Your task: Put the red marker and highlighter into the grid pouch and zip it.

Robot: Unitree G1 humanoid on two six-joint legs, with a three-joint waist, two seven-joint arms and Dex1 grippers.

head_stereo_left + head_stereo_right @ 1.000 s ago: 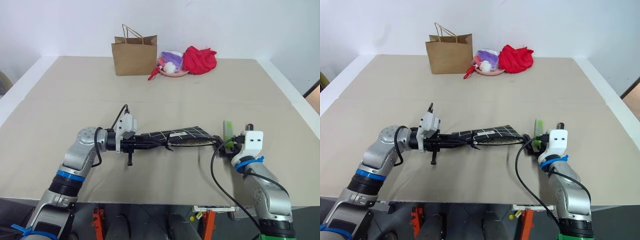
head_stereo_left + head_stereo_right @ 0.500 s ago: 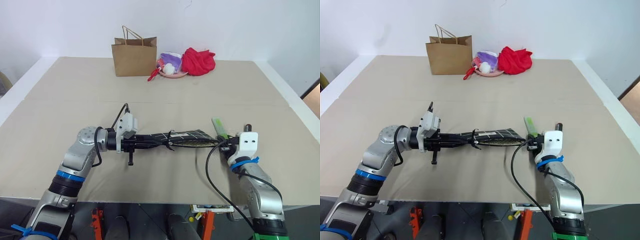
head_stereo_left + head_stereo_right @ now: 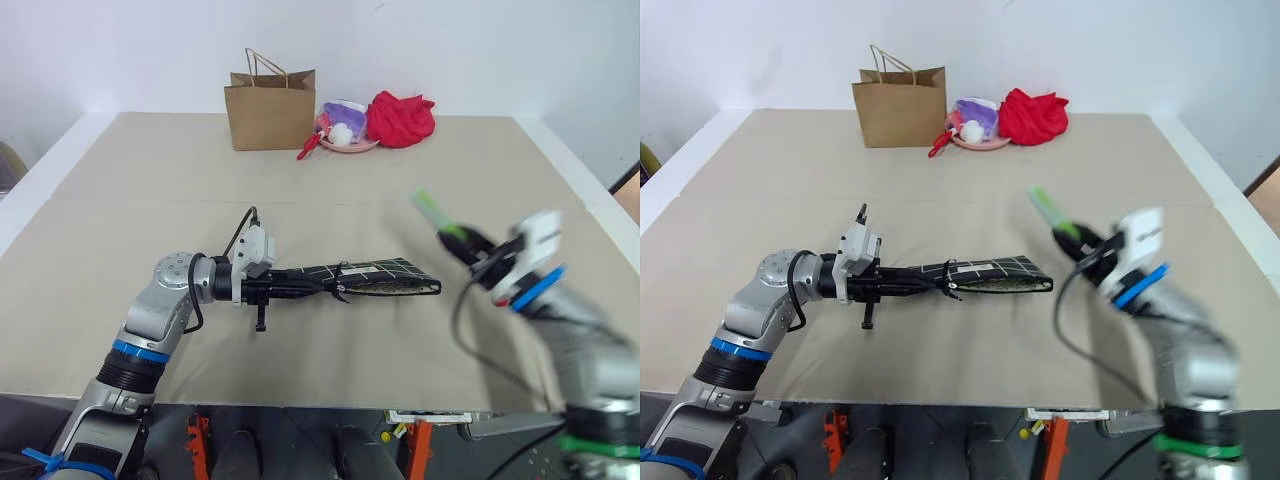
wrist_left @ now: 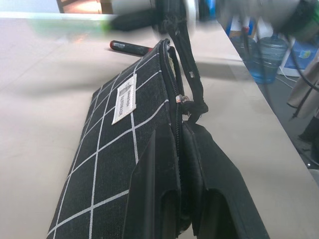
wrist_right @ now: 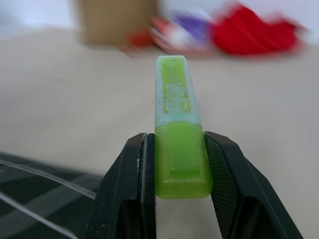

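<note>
The right gripper [image 5: 180, 164] is pinching the highlighter [image 5: 178, 124] above bare table [image 3: 300, 190] at the grid pouch's [image 3: 375, 275] two o'clock. The left gripper [image 4: 179, 199] is clamping the pouch's near zipper edge; the red marker [image 4: 130, 47] is lying just beyond its far end.

This looks like a robot test room or lab, not a home. A wide beige table [image 3: 150, 190] takes most of the frame, with a plain white wall [image 3: 450, 50] behind it at the top. At the far edge, upper centre, some props stand together: a brown paper bag [image 3: 268, 110], a pink plate [image 3: 345, 143] and a red cloth [image 3: 400, 118]. In the left wrist view, large water bottles [image 4: 264, 62] stand on the floor at the right.
</note>
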